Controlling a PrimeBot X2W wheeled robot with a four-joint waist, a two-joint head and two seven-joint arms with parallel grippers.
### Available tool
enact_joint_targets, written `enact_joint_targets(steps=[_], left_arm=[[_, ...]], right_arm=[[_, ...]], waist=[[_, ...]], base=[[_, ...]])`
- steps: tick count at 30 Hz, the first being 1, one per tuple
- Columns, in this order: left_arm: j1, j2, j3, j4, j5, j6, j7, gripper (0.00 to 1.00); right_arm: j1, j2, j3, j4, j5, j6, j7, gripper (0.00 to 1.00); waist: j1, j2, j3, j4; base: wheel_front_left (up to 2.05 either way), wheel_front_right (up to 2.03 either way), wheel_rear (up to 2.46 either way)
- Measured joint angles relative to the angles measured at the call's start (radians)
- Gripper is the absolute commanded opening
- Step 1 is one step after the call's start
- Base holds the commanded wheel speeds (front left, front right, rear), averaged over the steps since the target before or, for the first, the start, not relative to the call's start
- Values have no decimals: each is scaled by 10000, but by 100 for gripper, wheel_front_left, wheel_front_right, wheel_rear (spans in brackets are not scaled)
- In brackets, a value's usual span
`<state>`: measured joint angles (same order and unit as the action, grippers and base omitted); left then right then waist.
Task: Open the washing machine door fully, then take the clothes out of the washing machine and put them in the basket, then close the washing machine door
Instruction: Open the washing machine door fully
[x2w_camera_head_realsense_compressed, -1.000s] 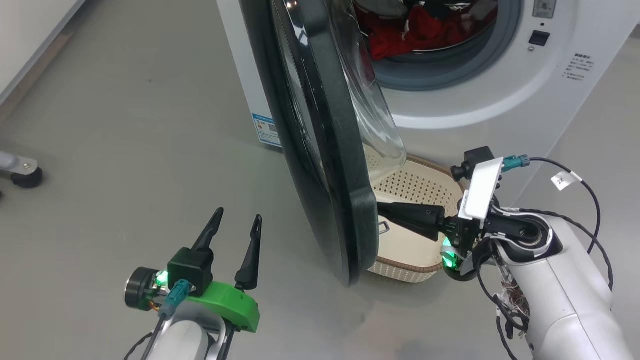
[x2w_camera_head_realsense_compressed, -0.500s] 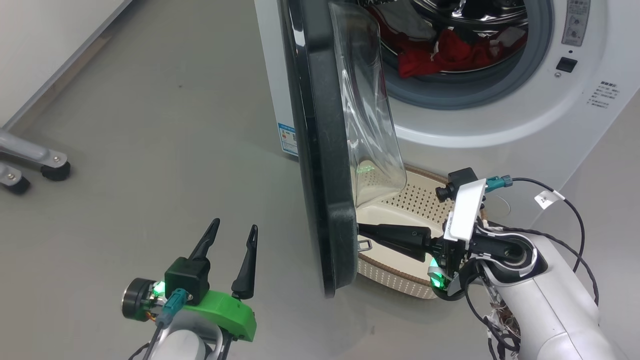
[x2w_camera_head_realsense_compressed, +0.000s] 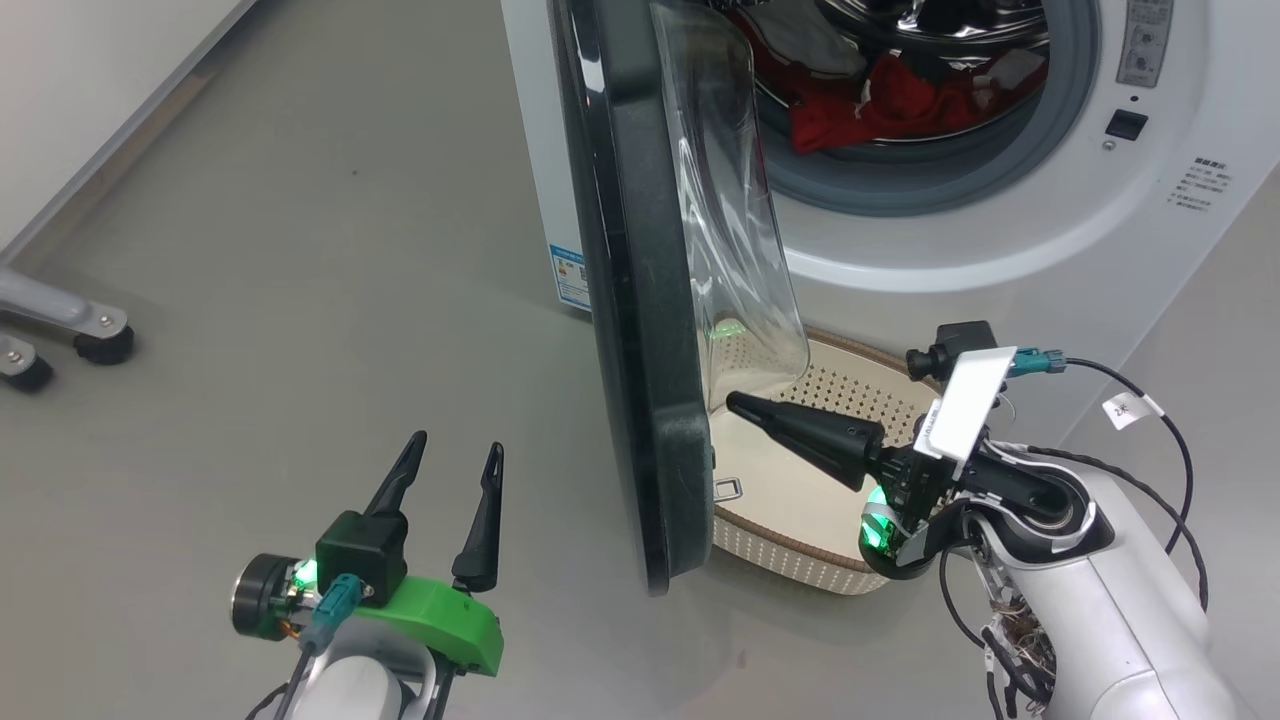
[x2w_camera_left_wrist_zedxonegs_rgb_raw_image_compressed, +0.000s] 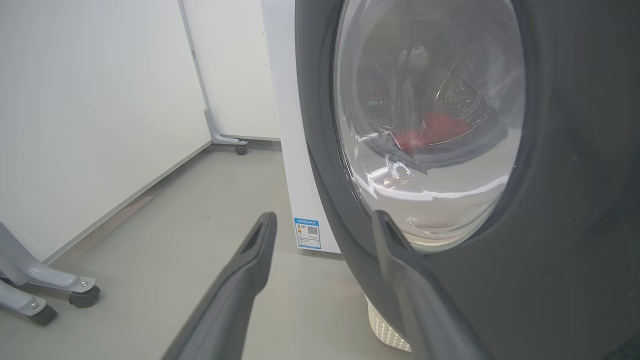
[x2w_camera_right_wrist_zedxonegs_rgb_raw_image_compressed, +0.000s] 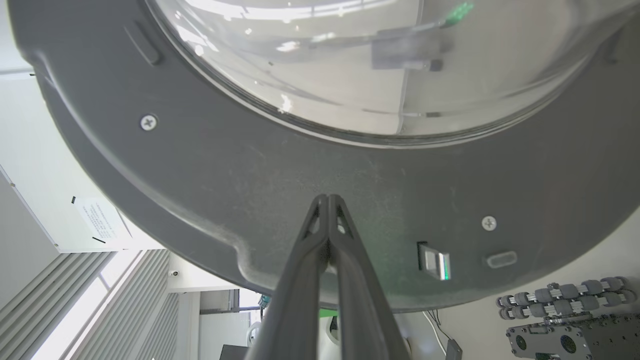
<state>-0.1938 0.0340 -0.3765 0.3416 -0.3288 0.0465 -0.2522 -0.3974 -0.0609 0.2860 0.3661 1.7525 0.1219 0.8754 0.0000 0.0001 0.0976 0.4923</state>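
right gripper (x2w_camera_head_realsense_compressed: 738, 404): fingers are pressing flat together with nothing between them. It's pointing straight at the inner face of the washing machine door (x2w_camera_head_realsense_compressed: 640, 300), tips sitting just short of the black rim below the glass bowl window (x2w_camera_head_realsense_compressed: 730, 250). Can't tell if they're touching it. In the right wrist view the door's latch (x2w_camera_right_wrist_zedxonegs_rgb_raw_image_compressed: 434, 261) is showing just to the right of the fingers. The basket (x2w_camera_head_realsense_compressed: 800, 572) is sitting directly under this gripper, on the floor (x2w_camera_head_realsense_compressed: 300, 250), tucked against the front of the washing machine (x2w_camera_head_realsense_compressed: 1000, 250).

left gripper (x2w_camera_head_realsense_compressed: 455, 447): fingers are standing spread wide, gripping nothing. It's hovering over the floor on the outer side of the door, near it but apart. In the left wrist view its right finger is overlapping the door rim, and the blue sticker (x2w_camera_left_wrist_zedxonegs_rgb_raw_image_compressed: 310, 233) low on the machine front is showing in the gap between the two fingers, further ahead.

The door is standing roughly edge-on to the head camera, sticking out from the machine between the two grippers, so it's only partly open.

The clothes (x2w_camera_head_realsense_compressed: 880, 100) are lying in the drum (x2w_camera_head_realsense_compressed: 940, 20), beyond and above the right gripper: mostly red, with some dark and pale fabric. They're also showing red through the glass ahead of the left gripper.

Grey castor legs (x2w_camera_head_realsense_compressed: 60, 325) are standing well off to the left gripper's left.
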Motion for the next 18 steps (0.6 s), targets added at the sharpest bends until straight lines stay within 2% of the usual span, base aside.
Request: enact_joint_targets(steps=[8, 9, 10, 11, 12, 18], left_arm=[[108, 2, 224, -86, 115, 2, 0, 100], [114, 2, 238, -88, 123, 2, 0, 100], [114, 2, 245, -88, 123, 2, 0, 100], [115, 2, 255, -90, 125, 2, 0, 100], [115, 2, 263, -90, 127, 2, 0, 100], [168, 2, 410, -84, 136, 2, 0, 100]], right_arm=[[507, 17, -1087, -731, 138, 0, -1149, 0], [597, 19, -1266, -855, 140, 0, -1289, 19], [691, 25, -1438, -957, 138, 0, -1448, 43], [802, 23, -1584, -1072, 121, 0, -1588, 57], [925, 23, -1716, -1179, 65, 0, -1708, 100], [1761, -123, -2174, -1538, -775, 0, -2690, 100]], waist=[[0, 0, -1, -323], [0, 0, -5, -369], [0, 0, -11, -412], [0, 0, -20, -454], [0, 0, -32, -495], [0, 0, -153, -732]], base=[[0, 0, 0], [0, 0, 0], [0, 0, 0], [0, 0, 0], [0, 0, 0], [0, 0, 0]])
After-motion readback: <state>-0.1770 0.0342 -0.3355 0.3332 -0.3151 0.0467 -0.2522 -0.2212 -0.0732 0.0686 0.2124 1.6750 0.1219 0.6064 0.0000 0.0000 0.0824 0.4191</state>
